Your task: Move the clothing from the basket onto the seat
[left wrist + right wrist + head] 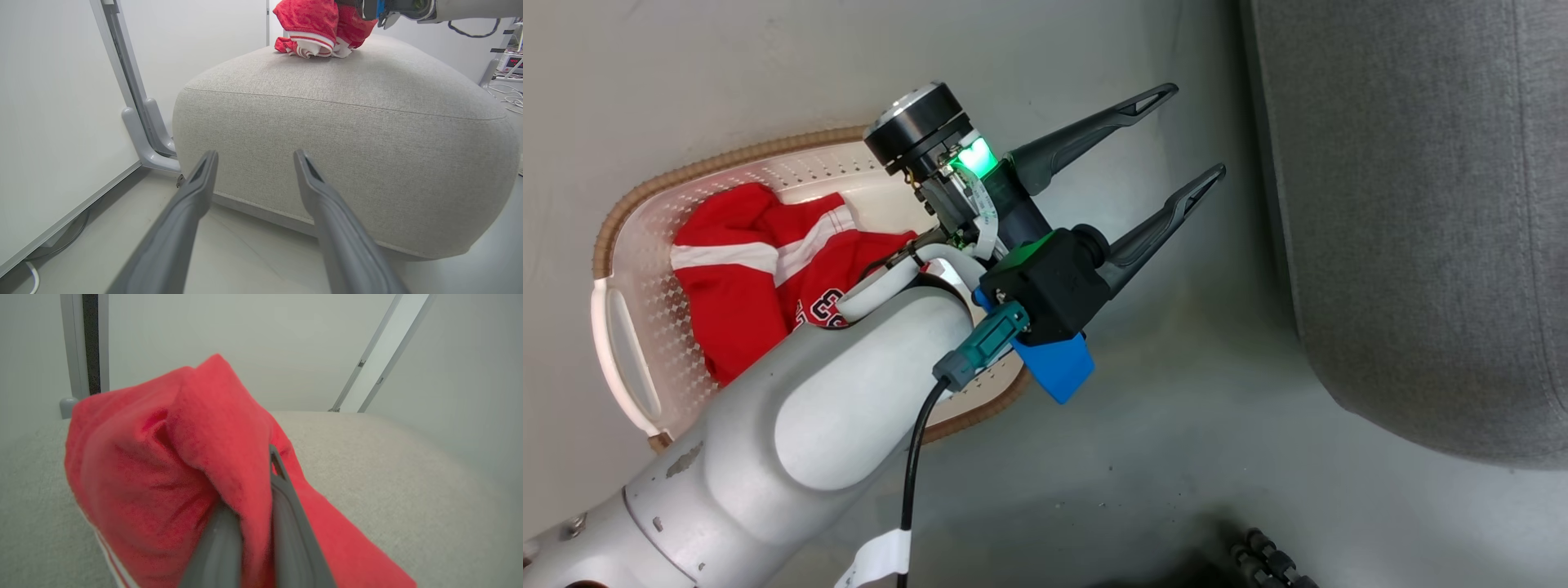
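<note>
The cream basket (621, 343) with its brown rim lies on the floor at the left, and red clothing (743, 278) with a white stripe band and part of some lettering is inside it. My left gripper (1194, 131) hangs open and empty between the basket and the grey seat (1421, 204), fingers pointing toward the seat. From the left wrist, this gripper (255, 155) faces the seat's side (347, 143). On the seat top a red garment with white trim (314, 20) hangs from my right wrist (408, 8). My right gripper (253, 473) is shut on that garment (163, 465) above the seat (388, 457).
A white wall panel and a grey metal frame leg (143, 122) stand left of the seat. Cables (506, 98) lie on the floor to its right. A dark ribbed object (1274, 555) shows at the bottom edge. Grey floor (1176, 408) separates the basket from the seat.
</note>
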